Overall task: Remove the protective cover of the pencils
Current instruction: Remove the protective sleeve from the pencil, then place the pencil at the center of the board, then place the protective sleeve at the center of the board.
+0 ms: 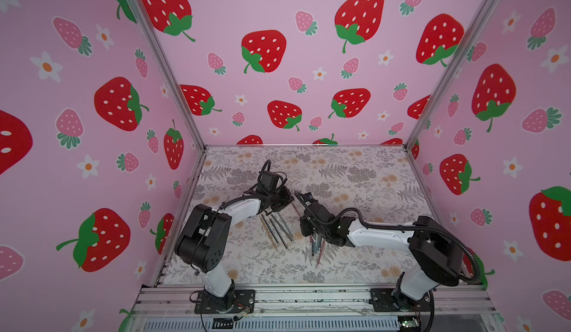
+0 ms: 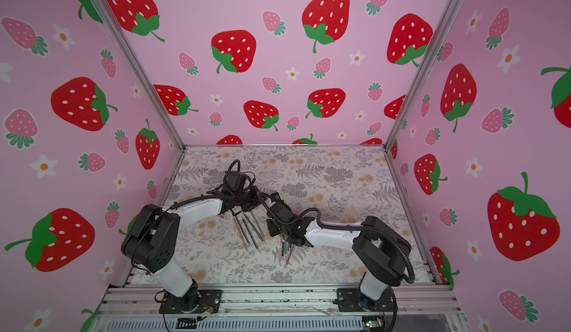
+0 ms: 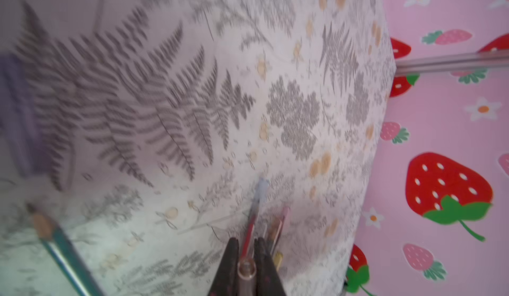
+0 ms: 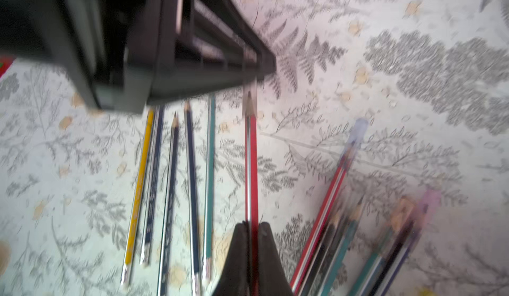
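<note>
- Straight ahead of the right gripper (image 4: 252,227), the left gripper (image 4: 263,66) blocks the way, tips nearly meeting.
- Under the left gripper: a pencil row (image 1: 276,230); under the right wrist: a pencil heap (image 1: 317,248).
- Beyond both tips the table (image 1: 355,166) lies open.

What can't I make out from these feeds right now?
1. Right wrist view: motion blur at the red pencil tip; whether the clear cover in the left gripper is fully off cannot be told.
2. Both top views: the right arm hides part of the pencil bunch; covers too small.
3. Left wrist view: teal pencil cut off by the frame edge.
</note>
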Controlling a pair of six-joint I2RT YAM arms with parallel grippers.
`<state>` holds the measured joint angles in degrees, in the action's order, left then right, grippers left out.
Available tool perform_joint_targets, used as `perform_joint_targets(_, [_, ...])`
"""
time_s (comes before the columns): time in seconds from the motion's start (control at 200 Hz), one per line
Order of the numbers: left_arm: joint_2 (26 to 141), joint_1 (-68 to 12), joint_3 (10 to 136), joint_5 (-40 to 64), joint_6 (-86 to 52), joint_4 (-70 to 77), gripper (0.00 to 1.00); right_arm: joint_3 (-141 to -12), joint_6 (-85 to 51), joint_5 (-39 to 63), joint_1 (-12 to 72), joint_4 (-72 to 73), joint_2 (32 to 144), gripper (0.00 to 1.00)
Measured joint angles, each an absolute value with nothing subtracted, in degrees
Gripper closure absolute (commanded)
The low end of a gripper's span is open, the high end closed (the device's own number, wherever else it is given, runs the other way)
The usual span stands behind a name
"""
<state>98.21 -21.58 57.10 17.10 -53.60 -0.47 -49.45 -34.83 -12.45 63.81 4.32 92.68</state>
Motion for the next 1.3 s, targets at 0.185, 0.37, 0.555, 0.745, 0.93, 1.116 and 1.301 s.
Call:
perform_joint_targets(0.185, [99.61, -16.99, 59.72, 11.09, -53.82, 0.99, 1.0, -44.14, -35.57, -13.32, 66.24, 3.53, 89.47, 1.0])
perform_joint_targets(0.37, [99.81, -17.96, 59.9, 10.96, -53.12, 1.52, 1.0, -45.08, -36.58, -15.11, 67.9, 2.17, 89.34, 1.0])
perform_joint_targets(0.555, [102.04, -19.0, 61.91, 11.6, -49.82, 0.34, 1.0, -52.95, -38.15, -15.4, 65.84, -0.64, 95.09, 1.0])
perform_joint_targets(0.745, [105.67, -19.0, 65.65, 10.66, -47.09, -3.92, 1.0, -56.64, -39.29, -14.76, 64.34, -3.07, 100.84, 1.0])
perform_joint_targets(0.93, [109.45, -18.98, 69.01, 10.7, -45.84, -4.84, 1.0, -56.8, -39.75, -14.35, 63.51, -5.34, 101.75, 1.0])
perform_joint_targets(1.116, [112.86, -18.98, 70.74, 10.7, -45.19, -6.37, 1.0, -57.08, -40.51, -13.39, 62.39, -5.98, 103.09, 1.0])
perform_joint_targets(1.301, [113.95, -19.03, 72.64, 10.46, -44.45, -9.43, 1.0, -57.89, -40.53, -12.6, 62.02, -6.59, 104.2, 1.0])
